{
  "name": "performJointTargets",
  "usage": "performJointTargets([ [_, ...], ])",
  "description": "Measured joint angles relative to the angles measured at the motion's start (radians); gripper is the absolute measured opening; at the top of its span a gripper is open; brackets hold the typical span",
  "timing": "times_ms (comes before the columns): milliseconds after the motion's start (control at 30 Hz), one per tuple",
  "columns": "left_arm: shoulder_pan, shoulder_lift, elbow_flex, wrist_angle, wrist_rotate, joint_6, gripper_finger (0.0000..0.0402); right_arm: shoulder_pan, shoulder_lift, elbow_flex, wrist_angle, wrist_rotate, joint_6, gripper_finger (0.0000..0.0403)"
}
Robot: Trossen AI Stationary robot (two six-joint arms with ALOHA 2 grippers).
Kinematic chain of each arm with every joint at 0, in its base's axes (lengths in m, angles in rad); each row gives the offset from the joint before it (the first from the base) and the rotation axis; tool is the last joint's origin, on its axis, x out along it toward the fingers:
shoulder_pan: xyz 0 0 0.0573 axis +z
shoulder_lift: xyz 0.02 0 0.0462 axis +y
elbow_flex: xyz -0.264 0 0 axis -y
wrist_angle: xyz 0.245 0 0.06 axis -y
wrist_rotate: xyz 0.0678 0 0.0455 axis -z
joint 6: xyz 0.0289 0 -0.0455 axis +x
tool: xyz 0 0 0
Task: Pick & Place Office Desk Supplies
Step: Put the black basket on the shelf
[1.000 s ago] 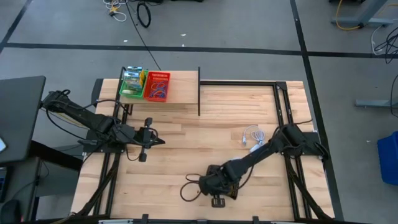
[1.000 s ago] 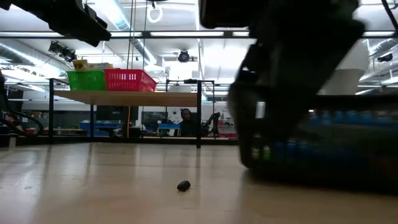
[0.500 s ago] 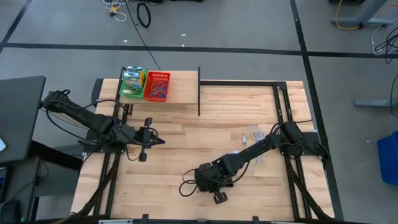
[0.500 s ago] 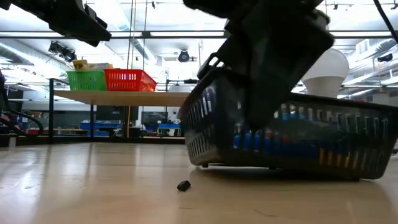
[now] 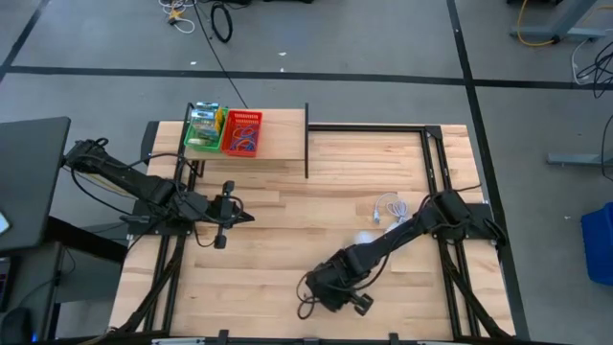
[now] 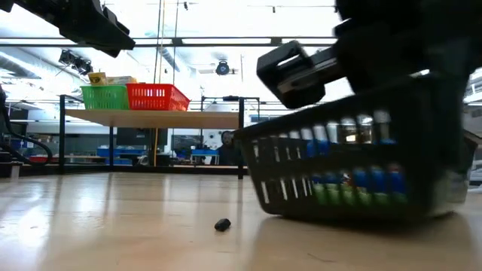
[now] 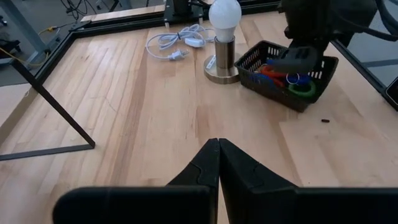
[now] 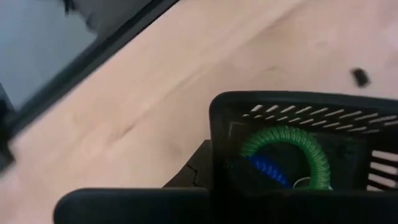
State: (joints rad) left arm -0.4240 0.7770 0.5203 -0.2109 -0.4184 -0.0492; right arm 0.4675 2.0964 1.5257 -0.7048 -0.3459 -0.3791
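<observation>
A black mesh basket (image 7: 273, 81) (image 6: 354, 173) sits near the table's near edge and holds coloured loops: green (image 8: 286, 146), blue, orange. My right gripper (image 5: 328, 287) (image 7: 300, 57) is shut on it. My left gripper (image 5: 245, 217) (image 7: 218, 148) is shut and empty, and hovers over the table's left half. A green basket (image 5: 203, 129) with printed packets and a red basket (image 5: 241, 132) with loops stand on the raised shelf at the far left. A tiny dark piece (image 6: 222, 224) lies on the wood by the black basket. My right gripper holds the black basket by the rim of one end wall (image 8: 214, 124), coming from above. One finger (image 8: 196, 169) shows outside the wall, and the mesh hides the other. The basket is tilted in the low view, with its bottom at the tabletop; whether it rests there I cannot tell.
A white ball-shaped lamp (image 7: 225, 15) on a round metal base (image 7: 222, 68) stands right beside the black basket, its white cord (image 7: 171, 43) coiled toward the far right. The shelf's black post (image 5: 306, 144) stands mid-table. Bare wood lies between the two arms.
My right gripper has swung the black basket about near the table's near edge, first a little toward the left, then back toward the right, turning as it went. The basket stands tilted differently in each low frame. My left arm has kept still.
</observation>
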Motion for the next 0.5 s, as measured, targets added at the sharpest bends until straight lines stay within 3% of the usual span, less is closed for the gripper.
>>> performJointTargets([
  [200, 0.0, 0.0, 0.0, -0.002, 0.0, -0.021, 0.0009, 0.032, 0.0, -0.001, -0.054, 0.045, -0.24, 0.0006],
  [500, 0.0, 0.0, 0.0, -0.001, 0.0, -0.022, 0.0009, 0.064, 0.0, -0.001, -0.055, 0.095, -0.431, 0.0005],
])
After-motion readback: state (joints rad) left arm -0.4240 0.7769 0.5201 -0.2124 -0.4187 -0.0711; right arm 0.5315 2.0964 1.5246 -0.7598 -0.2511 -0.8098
